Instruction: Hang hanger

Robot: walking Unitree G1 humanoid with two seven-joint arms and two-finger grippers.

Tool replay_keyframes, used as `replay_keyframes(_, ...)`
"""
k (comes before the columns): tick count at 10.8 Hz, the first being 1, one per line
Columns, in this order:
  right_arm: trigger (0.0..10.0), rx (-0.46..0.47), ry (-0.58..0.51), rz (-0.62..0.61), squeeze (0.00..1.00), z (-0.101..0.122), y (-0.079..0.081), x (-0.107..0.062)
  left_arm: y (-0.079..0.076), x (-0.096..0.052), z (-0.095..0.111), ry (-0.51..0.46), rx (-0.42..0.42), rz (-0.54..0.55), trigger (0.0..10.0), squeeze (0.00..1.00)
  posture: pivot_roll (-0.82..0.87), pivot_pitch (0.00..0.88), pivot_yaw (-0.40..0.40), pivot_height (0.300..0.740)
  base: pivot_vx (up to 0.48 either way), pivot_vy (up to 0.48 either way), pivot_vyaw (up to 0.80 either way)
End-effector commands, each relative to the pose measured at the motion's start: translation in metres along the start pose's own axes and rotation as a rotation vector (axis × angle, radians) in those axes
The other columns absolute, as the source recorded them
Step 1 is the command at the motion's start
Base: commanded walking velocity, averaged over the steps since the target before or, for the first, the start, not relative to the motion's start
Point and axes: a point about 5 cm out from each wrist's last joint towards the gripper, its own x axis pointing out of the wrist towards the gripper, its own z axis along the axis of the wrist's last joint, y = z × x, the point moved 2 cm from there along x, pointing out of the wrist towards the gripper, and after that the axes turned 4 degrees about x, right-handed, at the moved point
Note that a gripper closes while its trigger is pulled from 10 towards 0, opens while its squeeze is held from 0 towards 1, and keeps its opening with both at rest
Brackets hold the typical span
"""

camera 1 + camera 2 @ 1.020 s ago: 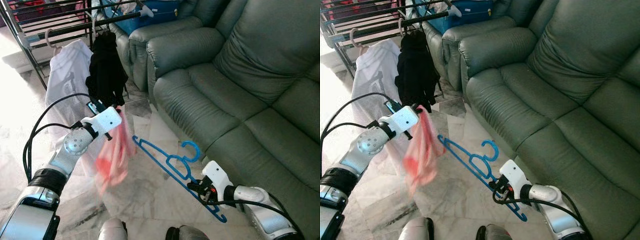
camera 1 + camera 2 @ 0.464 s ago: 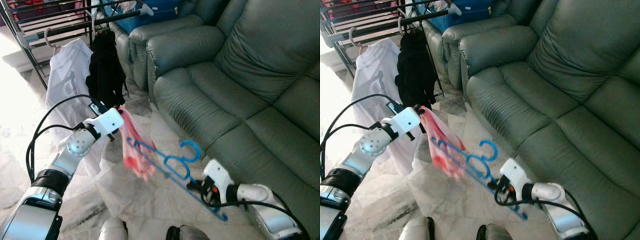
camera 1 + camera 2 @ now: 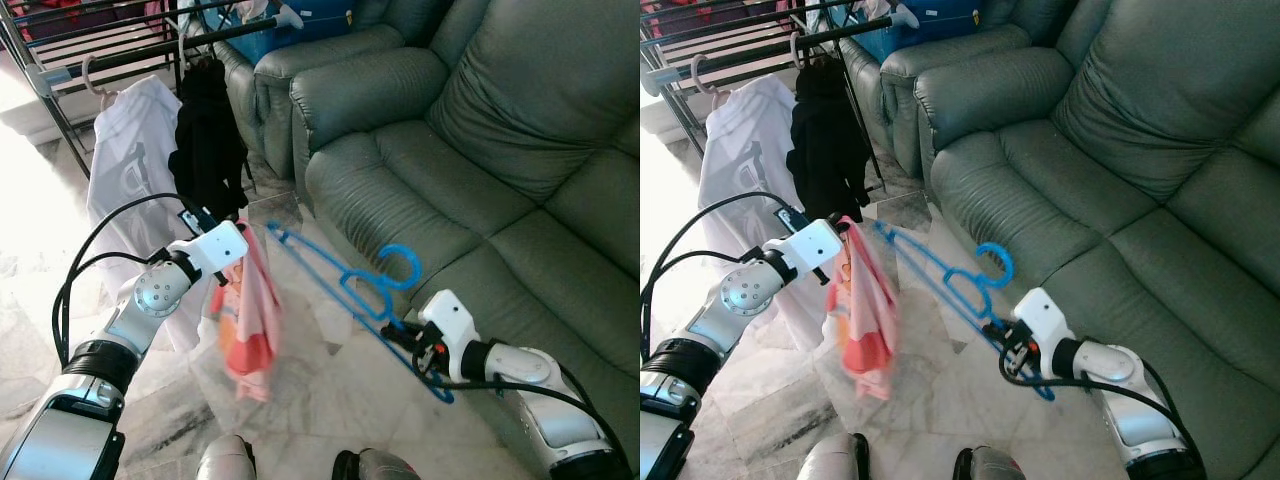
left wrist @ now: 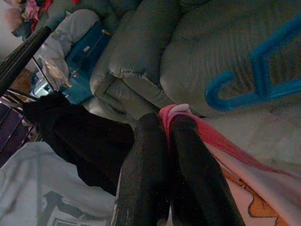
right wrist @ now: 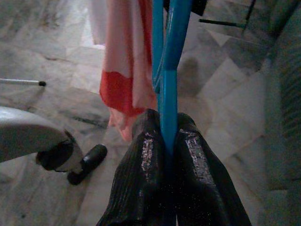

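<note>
Blue hanger (image 3: pixel 345 285) tilted, hook upward.

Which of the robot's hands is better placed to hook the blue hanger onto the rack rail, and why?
Right: probably, since the right hand grips the blue hanger, hook free. The left hand holds the pink garment, though nearer the rack rail.

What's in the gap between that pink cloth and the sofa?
The blue hanger, held by the right claw, slants across bare marble floor between the pink cloth and the sofa, in the eye views.
</note>
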Motion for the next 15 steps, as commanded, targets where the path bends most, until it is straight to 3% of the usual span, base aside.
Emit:
replay_keyframes(1, 10.0, -0.002, -0.008, 0.033, 0.0, 0.002, 0.004, -0.001, -0.001, 0.0, 0.003, -0.017, 0.013, -0.009, 10.0, 0.0, -0.05, 0.11, -0.027, 0.74, 0.0, 0.0, 0.0)
replay_keyframes(5, 10.0, 0.025, 0.042, 0.118, 0.0, -0.006, 0.013, -0.006, 0.0, 0.002, 0.008, -0.044, 0.008, -0.011, 10.0, 0.0, -0.05, 0.108, -0.023, 0.74, 0.0, 0.0, 0.0)
replay_keyframes(7, 10.0, 0.02, 0.042, 0.099, 0.0, -0.006, 0.009, -0.005, -0.002, 0.002, 0.014, -0.082, -0.008, -0.037, 10.0, 0.0, -0.05, 0.107, -0.022, 0.74, 0.0, 0.0, 0.0)
replay_keyframes(10, 10.0, 0.017, 0.095, 0.084, 0.0, -0.012, 0.0, -0.018, 0.002, -0.001, -0.003, 0.004, 0.021, 0.009, 10.0, 0.0, -0.06, 0.107, -0.023, 0.74, 0.0, 0.0, 0.0)
replay_keyframes(12, 10.0, 0.02, 0.152, 0.068, 0.0, -0.022, -0.007, -0.024, 0.001, 0.0, 0.004, -0.034, 0.0, 0.003, 10.0, 0.0, -0.06, 0.107, -0.025, 0.74, 0.0, 0.0, 0.0)
replay_keyframes(15, 10.0, 0.023, 0.148, 0.064, 0.0, -0.021, -0.008, -0.018, -0.007, -0.001, 0.01, -0.069, -0.029, -0.028, 10.0, 0.0, -0.05, 0.11, -0.031, 0.74, 0.0, 0.0, 0.0)
